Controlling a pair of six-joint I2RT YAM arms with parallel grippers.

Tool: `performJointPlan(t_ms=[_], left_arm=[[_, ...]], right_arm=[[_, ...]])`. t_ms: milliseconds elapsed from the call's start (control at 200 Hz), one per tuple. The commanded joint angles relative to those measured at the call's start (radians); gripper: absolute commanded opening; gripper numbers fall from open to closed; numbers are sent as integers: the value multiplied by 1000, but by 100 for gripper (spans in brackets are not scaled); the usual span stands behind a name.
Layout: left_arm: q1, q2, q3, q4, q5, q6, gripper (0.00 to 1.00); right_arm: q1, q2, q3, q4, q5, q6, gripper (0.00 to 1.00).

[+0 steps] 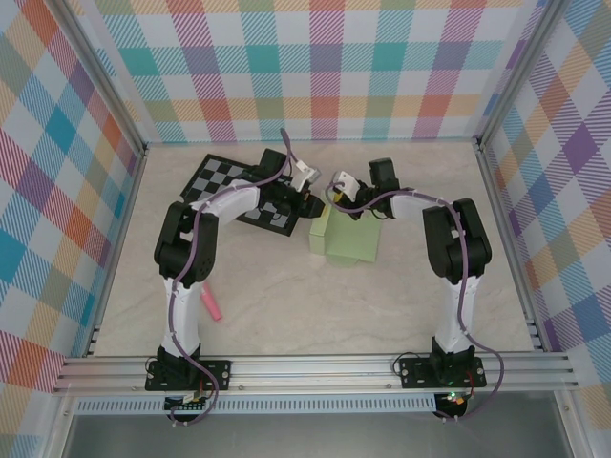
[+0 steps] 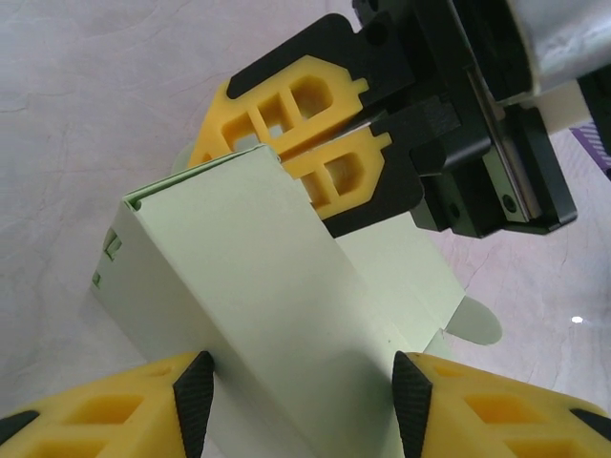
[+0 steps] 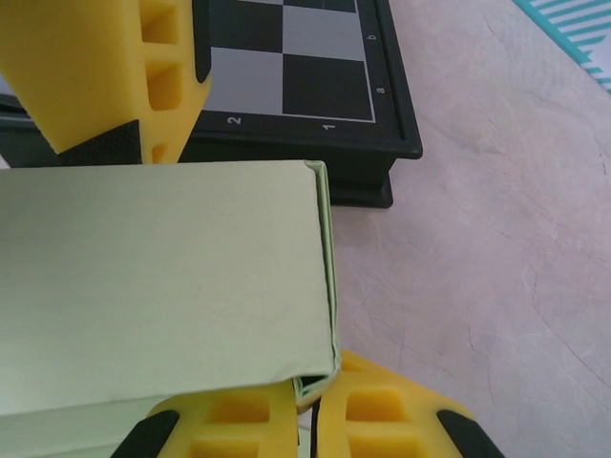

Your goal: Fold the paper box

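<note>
Pale paper box [image 1: 348, 240] sits mid-tabletop, at 4 o'clock of checkerboard [image 1: 221, 179]. Left tool [image 2: 304, 401] is approx half-open, clamping box body across its width. Right tool [image 3: 310, 418] is pinched shut on box's 12 o'clock edge. Both arms equally near.

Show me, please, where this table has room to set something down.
Free: the beige tabletop between the arm bases, and right of the right arm. Crowded: far middle, where the left gripper and right gripper hold the pale green card paper box beside the black and grey checkerboard. A pink pen lies by the left arm.
</note>
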Motion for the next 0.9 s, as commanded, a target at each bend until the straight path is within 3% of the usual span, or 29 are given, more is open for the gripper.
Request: performJointPlan(t_ms=[0, 110, 210, 430, 600, 735, 895], left_arm=[[4, 37, 5, 20, 35, -27, 54], [5, 49, 13, 69, 10, -59, 54], [12, 38, 6, 106, -15, -91, 55], [72, -1, -54, 346, 45, -288, 59], [65, 78, 21, 300, 35, -351, 60], [54, 117, 26, 339, 21, -414, 58], [38, 145, 81, 239, -46, -392, 53]], right_arm=[[22, -2, 36, -13, 51, 45, 0], [25, 19, 26, 2, 47, 21, 0], [46, 19, -8, 51, 116, -1, 0], [57, 23, -18, 119, 249, 26, 0], [87, 27, -31, 172, 360, 23, 0], [103, 49, -6, 148, 363, 10, 0], [107, 65, 23, 152, 365, 61, 0]])
